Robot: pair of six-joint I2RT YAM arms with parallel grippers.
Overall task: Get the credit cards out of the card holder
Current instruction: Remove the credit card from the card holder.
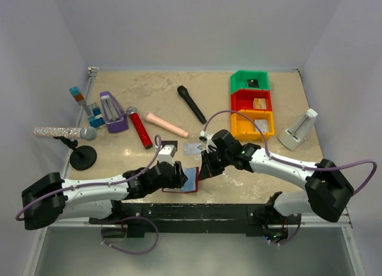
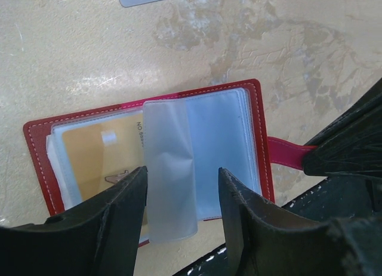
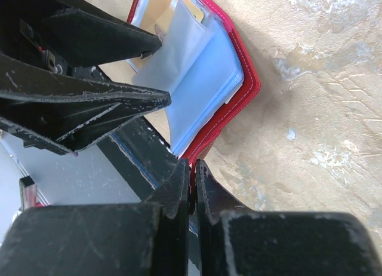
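Note:
The dark red card holder lies open near the table's front edge, its pale blue sleeves fanned. A tan-gold card shows inside a left sleeve. My left gripper is open, its fingers on either side of one sleeve that stands up; it also shows in the top view. My right gripper is shut on the holder's red tab and shows in the top view. A silver-grey card lies flat on the table behind the holder.
Green, red and yellow bins stand at the back right, each with a small flat item inside. A white stand, black microphone, red microphone, pink cylinder and a microphone stand are spread behind.

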